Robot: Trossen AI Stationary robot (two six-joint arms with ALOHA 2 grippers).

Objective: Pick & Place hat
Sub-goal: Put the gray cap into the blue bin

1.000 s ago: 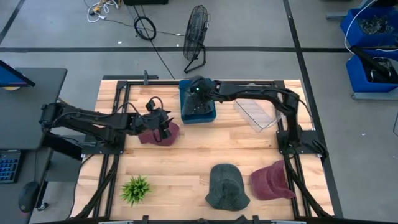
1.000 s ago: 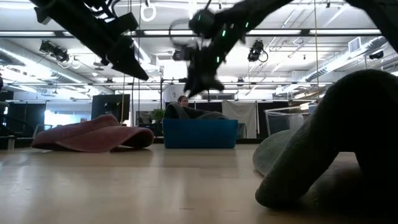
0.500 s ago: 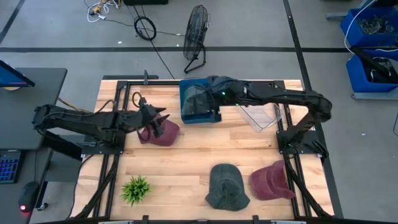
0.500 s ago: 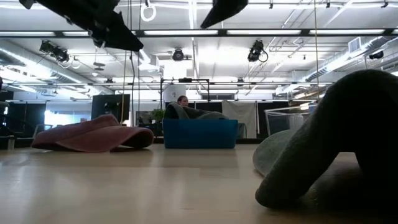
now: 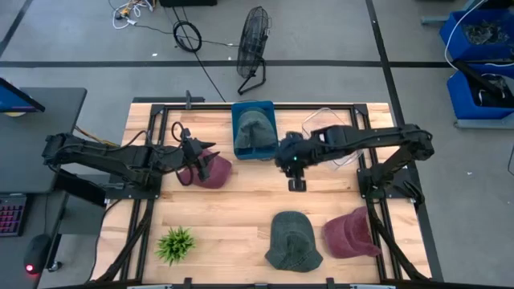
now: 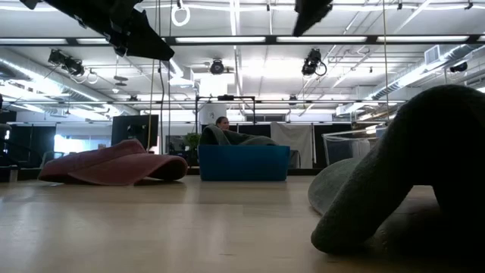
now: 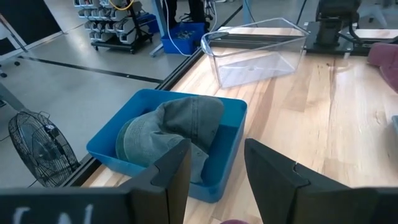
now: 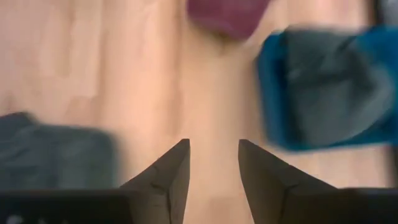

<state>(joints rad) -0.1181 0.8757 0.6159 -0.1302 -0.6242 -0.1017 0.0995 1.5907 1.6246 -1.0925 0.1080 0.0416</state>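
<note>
A grey-green hat (image 5: 254, 128) lies in the blue bin (image 5: 238, 148) at the table's far middle; it also shows in the left wrist view (image 7: 171, 127). A maroon hat (image 5: 215, 170) lies flat on the table left of the bin. A dark grey hat (image 5: 292, 239) and another maroon hat (image 5: 351, 234) lie near the front edge. My left gripper (image 5: 194, 164) hovers open above the left maroon hat's left edge. My right gripper (image 5: 295, 181) is open and empty above bare table, front right of the bin.
A clear plastic bin (image 5: 333, 146) stands upright at the far right. A small green plant (image 5: 175, 244) stands at the front left. Bare wood lies in the table's middle between the bins and the front hats.
My right gripper has drawn back from over the blue bin toward the table's near edge and right, empty; the grey-green hat stays in the bin. My left gripper has risen slightly, still over the maroon hat, which lies where it was.
</note>
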